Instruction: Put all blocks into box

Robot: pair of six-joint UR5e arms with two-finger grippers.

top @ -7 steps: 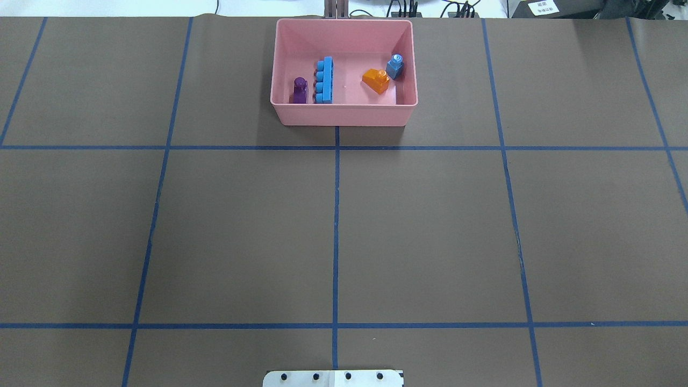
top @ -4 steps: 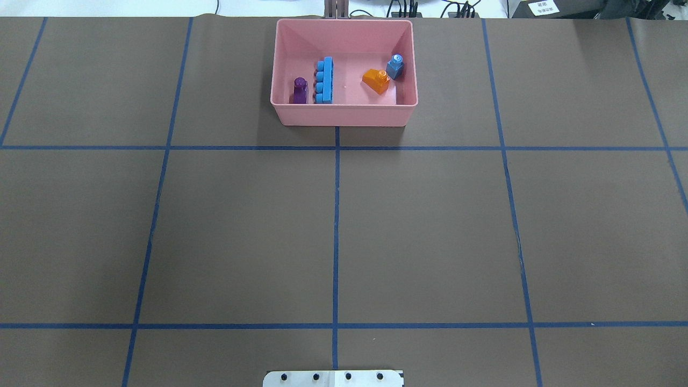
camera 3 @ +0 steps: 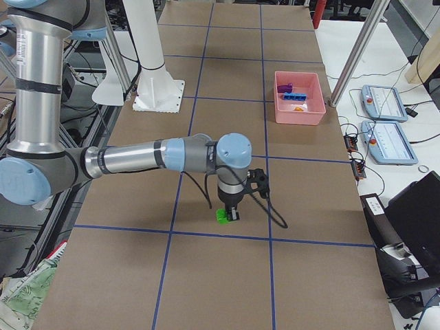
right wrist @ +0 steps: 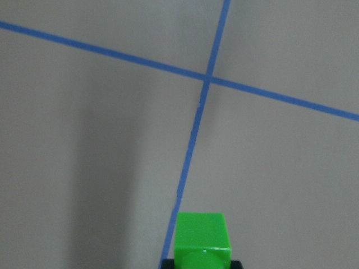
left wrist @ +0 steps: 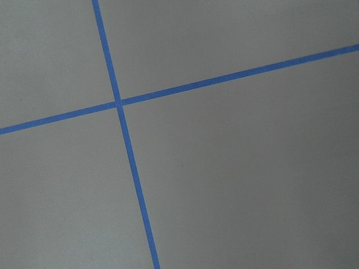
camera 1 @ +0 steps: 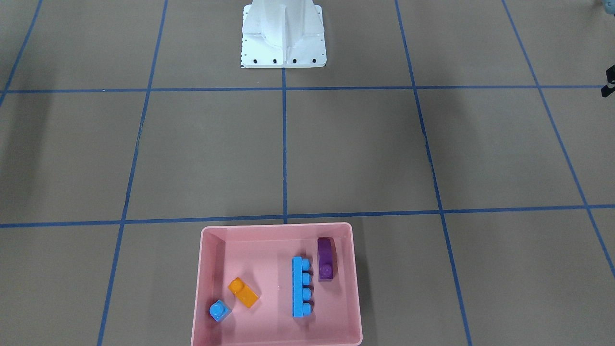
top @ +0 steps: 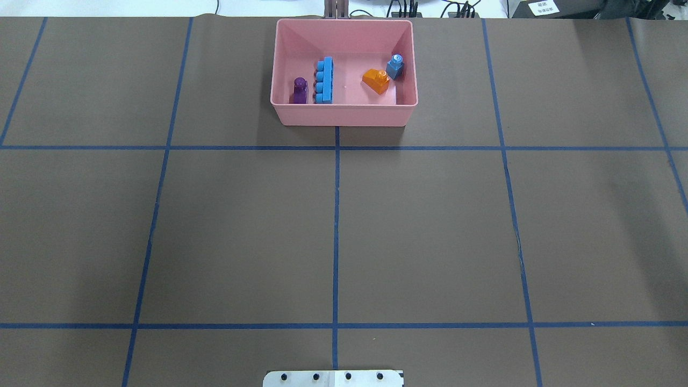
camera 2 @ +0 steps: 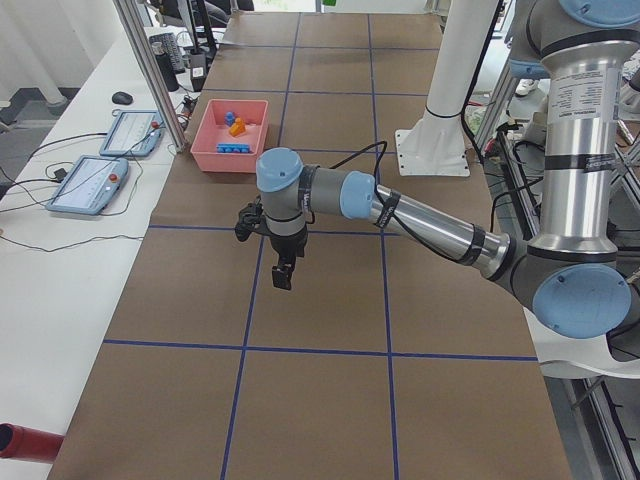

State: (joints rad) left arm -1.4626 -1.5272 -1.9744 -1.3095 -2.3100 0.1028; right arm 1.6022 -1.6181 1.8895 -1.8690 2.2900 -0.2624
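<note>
The pink box [top: 344, 115] stands at the table's far middle, and also shows in the front view [camera 1: 276, 226]. In it lie the purple block [top: 299, 89], the long blue block [top: 324, 80], the orange block [top: 375, 80] and the small blue block [top: 395, 66]. My right gripper [right wrist: 199, 263] is shut on the green block [right wrist: 202, 238], holding it high over the table near a blue tape crossing, far from the box [camera 3: 299, 115]. My left gripper [camera 2: 283, 277] hangs over bare table; I cannot tell whether it is open or shut.
The table is covered in brown paper with a blue tape grid [top: 336, 215]. The white robot base [camera 1: 283, 33] stands at the near middle edge. Tablets [camera 2: 90, 185] and cables lie beyond the table's far edge behind the box.
</note>
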